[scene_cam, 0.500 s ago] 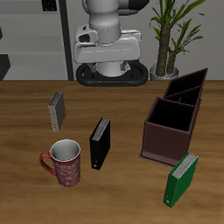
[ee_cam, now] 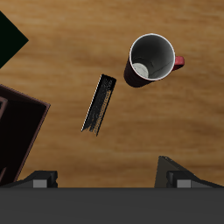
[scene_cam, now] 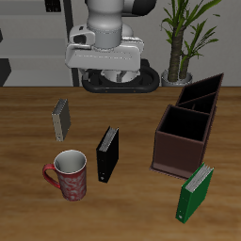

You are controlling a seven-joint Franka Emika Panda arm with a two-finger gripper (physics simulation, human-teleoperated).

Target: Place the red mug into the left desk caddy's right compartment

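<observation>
The empty claw [ee_cam: 104, 179] is hanging wide open above the worktop [scene_cam: 28, 132], with the red mug [scene_cam: 69, 175] standing upright beside a black book [scene_cam: 107, 153].

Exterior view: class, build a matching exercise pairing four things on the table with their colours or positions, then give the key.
Column 1:
1. mug
2. green book
3. grey book
4. brown caddy

Column 2:
A. standing just in front of the caddy, near the table's front edge
B. dark red, standing upright with a whitish inside
C. open wells, nothing in them
D. the book farthest back, behind the mug

Pairs: 1-B, 2-A, 3-D, 4-C
</observation>
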